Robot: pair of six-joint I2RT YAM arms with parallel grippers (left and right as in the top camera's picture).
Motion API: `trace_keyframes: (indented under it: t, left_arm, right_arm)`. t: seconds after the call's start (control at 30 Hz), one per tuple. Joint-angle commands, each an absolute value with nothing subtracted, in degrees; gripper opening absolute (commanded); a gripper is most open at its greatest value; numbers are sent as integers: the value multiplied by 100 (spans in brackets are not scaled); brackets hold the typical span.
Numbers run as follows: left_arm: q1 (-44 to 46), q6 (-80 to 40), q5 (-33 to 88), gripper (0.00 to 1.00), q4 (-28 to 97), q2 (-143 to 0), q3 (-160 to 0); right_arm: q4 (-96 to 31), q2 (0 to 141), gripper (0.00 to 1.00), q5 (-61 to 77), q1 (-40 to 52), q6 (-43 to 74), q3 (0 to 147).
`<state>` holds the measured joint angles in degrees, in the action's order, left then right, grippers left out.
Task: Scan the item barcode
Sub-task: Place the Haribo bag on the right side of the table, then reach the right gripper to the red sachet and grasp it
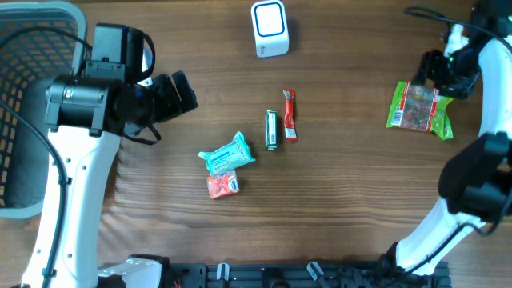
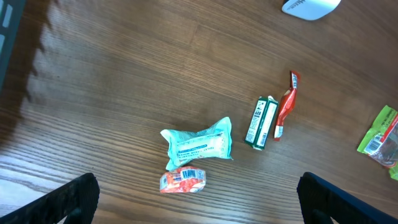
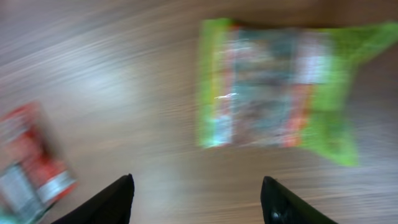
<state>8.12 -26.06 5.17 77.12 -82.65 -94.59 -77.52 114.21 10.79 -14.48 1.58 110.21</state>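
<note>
The white scanner (image 1: 270, 28) stands at the table's far edge; its lower rim (image 2: 310, 7) shows in the left wrist view. A green snack bag (image 1: 420, 106) lies flat at the right. My right gripper (image 1: 426, 76) moves fast near it, well above the table, open and empty. The right wrist view is blurred: the green bag (image 3: 280, 87) lies ahead of my right gripper (image 3: 198, 186). My left gripper (image 1: 188, 94) is open at the left, well apart from the items. In its own view my left gripper (image 2: 198, 206) hangs high up and well to the side of a small red packet (image 2: 182, 180).
Mid-table lie a teal packet (image 1: 227, 153), the red packet (image 1: 223, 185), a green battery pack (image 1: 271, 130) and a red stick (image 1: 289, 114). A grey basket (image 1: 48, 12) fills the far left corner. A blurred red item (image 3: 31, 162) shows left of the right jaws.
</note>
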Motion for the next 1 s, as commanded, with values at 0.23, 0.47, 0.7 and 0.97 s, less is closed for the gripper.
trace_keyframes:
  t: [0.23,0.47,0.7,0.97]
  left_arm:
    - [775,-2611,460,100,7714,-8267,-9489]
    - [775,-2611,460,100,7714,-8267,-9489]
    - [775,-2611,462,100,7714,-8267,-9489]
    - [775,-2611,462,100,7714,-8267,-9489]
  right_arm:
    - [-7634,10656,66,1894,1212,89,10807]
    - [-6237,10661,65,49,2451,1623,9651]
    - [-4707,10663,36,325,2480,1796,8278]
    - [-2956,10667,42,580,2480,1509,7048]
